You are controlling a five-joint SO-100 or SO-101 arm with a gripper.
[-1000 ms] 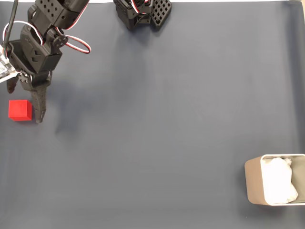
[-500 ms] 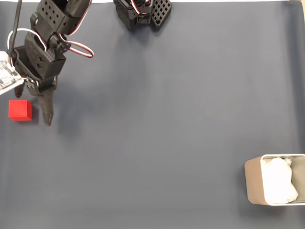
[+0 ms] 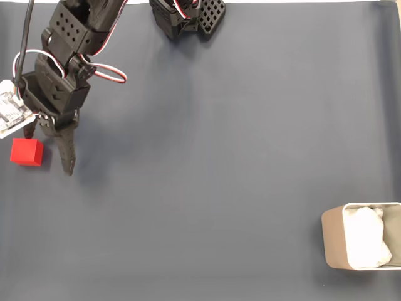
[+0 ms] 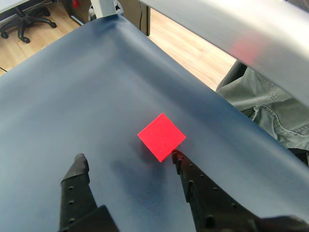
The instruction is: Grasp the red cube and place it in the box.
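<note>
in the fixed view the red cube [image 3: 27,152] sat on the dark blue desk [image 3: 219,157] at the far left, just beside the gripper [image 3: 50,150], whose fingers [image 3: 67,157] stood apart and empty; in the wrist view the red cube [image 4: 161,137] lay just ahead of the right fingertip. the box [image 3: 362,244] with white padding stood well apart at the lower right

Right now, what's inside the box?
In the fixed view the box holds white wrinkly padding that covers its floor, so anything beneath cannot be seen. The red cube lies outside it on the mat, beside the open gripper.
</note>
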